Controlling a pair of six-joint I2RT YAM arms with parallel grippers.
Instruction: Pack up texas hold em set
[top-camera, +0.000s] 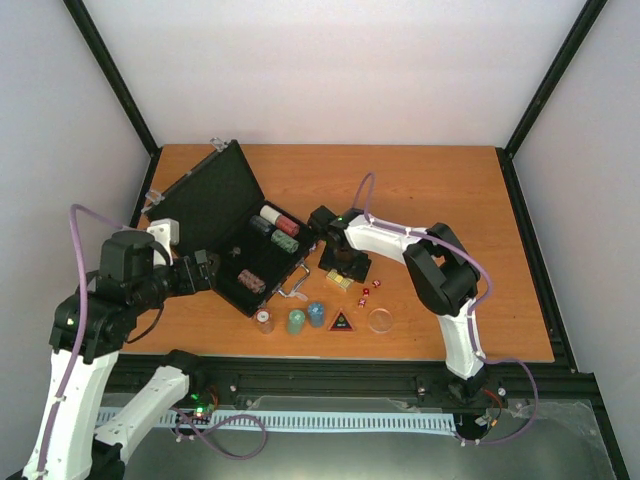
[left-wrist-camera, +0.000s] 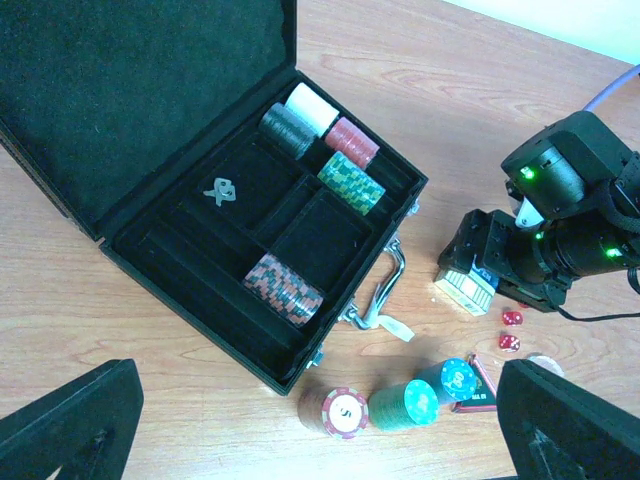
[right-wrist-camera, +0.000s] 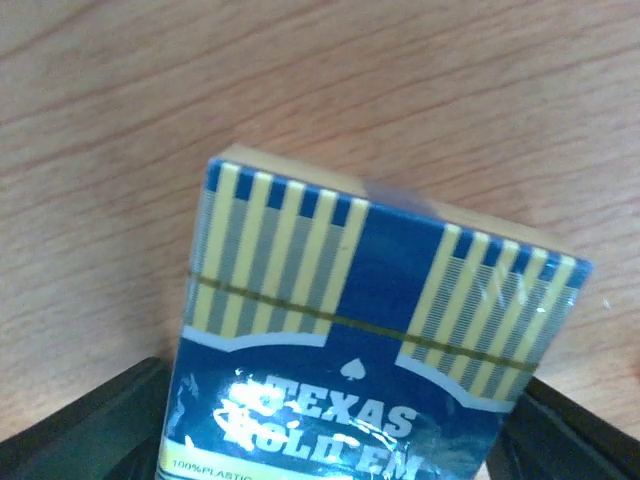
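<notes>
The black case (top-camera: 225, 215) lies open at the left, lid leaning back. Its tray (left-wrist-camera: 200, 290) holds white (left-wrist-camera: 312, 108), black, red and green chip stacks (left-wrist-camera: 352, 182), plus a red-black stack (left-wrist-camera: 283, 287). Three chip stacks (top-camera: 296, 320) stand on the table in front of it, beside the black triangle (top-camera: 341, 322), clear disc (top-camera: 380, 320) and red dice (top-camera: 368, 292). A blue-and-yellow card deck (right-wrist-camera: 380, 350) rests on the table between the open fingers of my right gripper (top-camera: 345, 268); contact cannot be made out. My left gripper (left-wrist-camera: 320, 440) hovers open and empty near the case's left side.
The case's silver handle (left-wrist-camera: 385, 290) with a white tag sticks out toward the right arm. A purple cable (top-camera: 365, 195) loops over the right arm. Black frame posts (top-camera: 530, 230) edge the wooden table at right and left.
</notes>
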